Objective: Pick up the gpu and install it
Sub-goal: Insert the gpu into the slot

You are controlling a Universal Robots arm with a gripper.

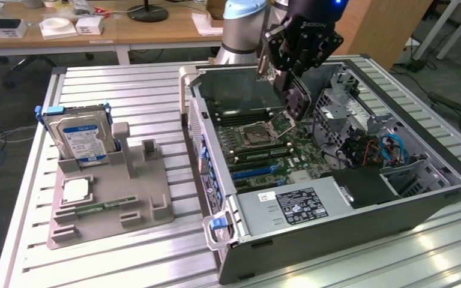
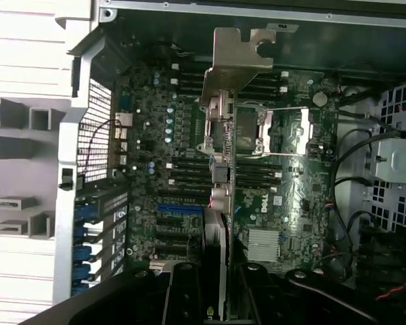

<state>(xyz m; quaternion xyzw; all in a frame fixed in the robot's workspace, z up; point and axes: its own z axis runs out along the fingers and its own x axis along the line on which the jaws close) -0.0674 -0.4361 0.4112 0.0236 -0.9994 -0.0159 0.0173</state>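
Note:
My gripper (image 1: 293, 72) hangs over the open computer case (image 1: 422, 207) and is shut on the gpu (image 1: 296, 99). The card hangs on edge below the fingers, above the motherboard (image 1: 295, 150) near the processor socket (image 1: 259, 133). In the wrist view the gpu (image 2: 220, 176) is seen edge-on, its silver end bracket (image 2: 240, 51) pointing toward the case's far wall, with my gripper (image 2: 220, 294) clamped on both of its faces. The card is lifted clear of the board. A blue expansion slot (image 2: 179, 208) lies on the board beside the card's edge.
A grey holder tray (image 1: 134, 198) sits on the slatted table at the exterior view's left, with a silver hard drive (image 1: 78, 135) upright in it, a memory stick (image 1: 102, 207) and a small chip (image 1: 77, 191). Inside the case are a power supply (image 1: 295, 204) and cables (image 1: 391, 150).

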